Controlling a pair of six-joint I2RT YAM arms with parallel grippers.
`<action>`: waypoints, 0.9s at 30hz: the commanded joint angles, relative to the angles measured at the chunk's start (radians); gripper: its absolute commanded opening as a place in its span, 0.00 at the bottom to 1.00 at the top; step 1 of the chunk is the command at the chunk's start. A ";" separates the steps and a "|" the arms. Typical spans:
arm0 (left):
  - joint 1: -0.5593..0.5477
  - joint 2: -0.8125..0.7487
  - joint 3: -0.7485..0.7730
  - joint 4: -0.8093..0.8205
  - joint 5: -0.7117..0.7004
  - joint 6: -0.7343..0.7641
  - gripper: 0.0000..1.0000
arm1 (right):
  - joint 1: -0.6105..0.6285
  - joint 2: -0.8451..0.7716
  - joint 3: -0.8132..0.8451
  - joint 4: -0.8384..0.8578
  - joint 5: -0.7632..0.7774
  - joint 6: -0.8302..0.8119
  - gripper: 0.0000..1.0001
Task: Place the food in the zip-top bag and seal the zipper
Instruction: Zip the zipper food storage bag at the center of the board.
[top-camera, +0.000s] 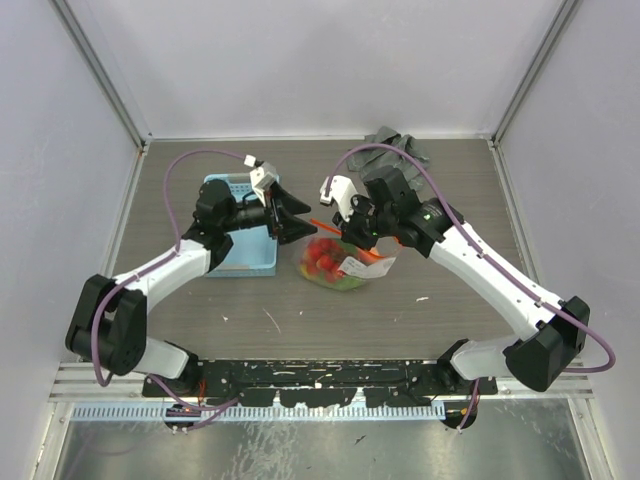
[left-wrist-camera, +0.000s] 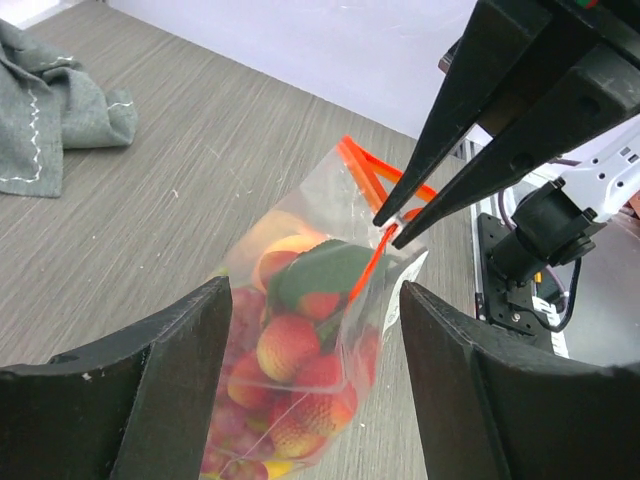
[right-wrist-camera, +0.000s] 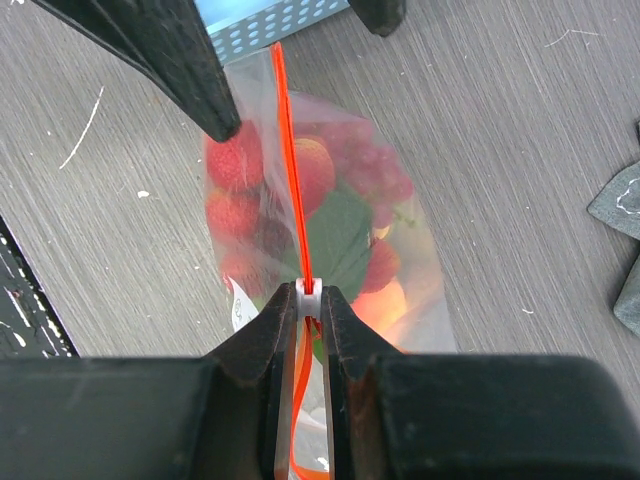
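Note:
The zip-top bag (top-camera: 335, 264) stands on the table with the food inside: red strawberries (left-wrist-camera: 290, 345), a green leaf (right-wrist-camera: 342, 240), purple grapes (right-wrist-camera: 368, 168) and an orange-red peach (left-wrist-camera: 285, 250). The red-orange zipper (right-wrist-camera: 288, 150) runs along its top edge. My right gripper (right-wrist-camera: 310, 300) is shut on the small white slider of the zipper, as the left wrist view (left-wrist-camera: 393, 222) also shows. My left gripper (left-wrist-camera: 312, 300) is open, one finger on each side of the bag's upper part, and I cannot tell if it touches the plastic. In the top view the left gripper (top-camera: 298, 220) and right gripper (top-camera: 352, 238) face each other over the bag.
A light blue plastic basket (top-camera: 243, 255) sits just left of the bag, under my left arm. A grey cloth (top-camera: 400, 148) lies at the back of the table and shows in the left wrist view (left-wrist-camera: 50, 110). White walls enclose the table.

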 joint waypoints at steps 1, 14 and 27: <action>-0.034 0.054 0.068 0.016 0.076 0.023 0.69 | -0.005 -0.006 0.064 0.040 -0.028 -0.012 0.01; -0.073 0.128 0.111 0.040 0.149 -0.009 0.26 | -0.005 0.006 0.062 0.040 -0.034 -0.014 0.01; -0.051 0.038 0.054 -0.052 -0.104 0.016 0.00 | -0.005 -0.047 0.028 -0.013 0.057 -0.011 0.01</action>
